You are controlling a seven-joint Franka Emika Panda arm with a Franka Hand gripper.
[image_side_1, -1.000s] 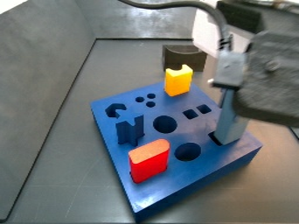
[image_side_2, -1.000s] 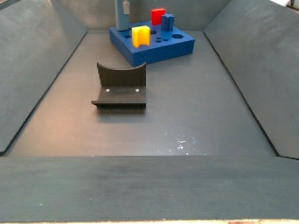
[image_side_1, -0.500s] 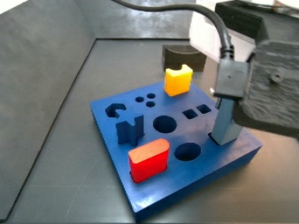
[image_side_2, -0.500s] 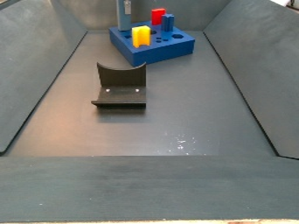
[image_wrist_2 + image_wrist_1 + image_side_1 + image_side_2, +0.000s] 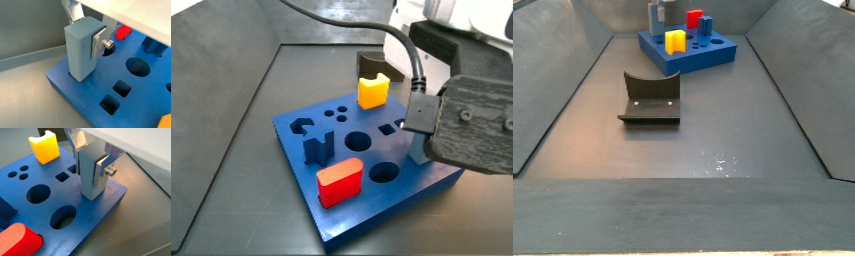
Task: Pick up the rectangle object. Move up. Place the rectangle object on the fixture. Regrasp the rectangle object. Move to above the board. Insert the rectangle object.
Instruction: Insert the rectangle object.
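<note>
Standing upright at a corner of the board (image 5: 100,210), the rectangle object (image 5: 91,175) has its lower end down in the slab, both wrist views show. The claw (image 5: 95,37) is clamped on its upper part, a silver finger (image 5: 102,172) flat against one face. The fixture (image 5: 649,98) sits well apart on the floor, bare

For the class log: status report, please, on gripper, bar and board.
Gripper over the board, shut on bar. Bar upright, lower end in a slot at the board's edge. Nothing in the way.
</note>
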